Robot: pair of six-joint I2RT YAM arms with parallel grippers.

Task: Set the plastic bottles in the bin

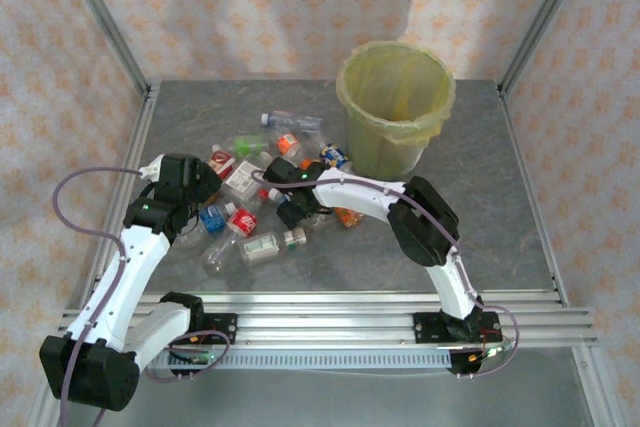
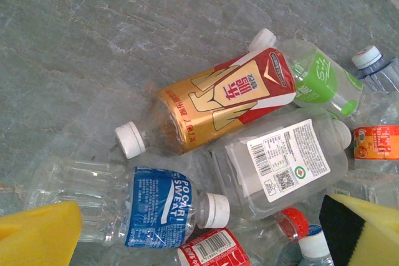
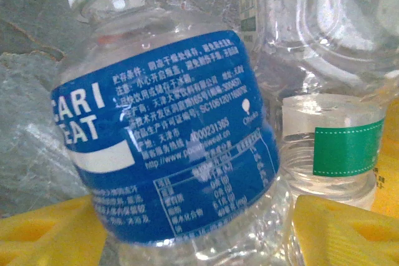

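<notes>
Right jaws: yellow pads either side of a Pocari Sweat bottle [image 3: 168, 135]; grip cannot be told.
Right arm: bent low over the plastic bottles [image 1: 245, 182].
Left jaws: spread wide, empty, over a second "POCARI SWEAT" label [image 2: 156, 207].
Bin [image 1: 390, 142]: upright, tabletop [image 1: 490, 197] far right.

High overview, close wrists, shared bottles [image 1: 243, 182]

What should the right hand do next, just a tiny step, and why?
Probably squeeze the right hand onto the blue-label bottle: it sits between the yellow pads, though I can't tell if they press it. Once gripped, it could be lifted to the bin.
</notes>
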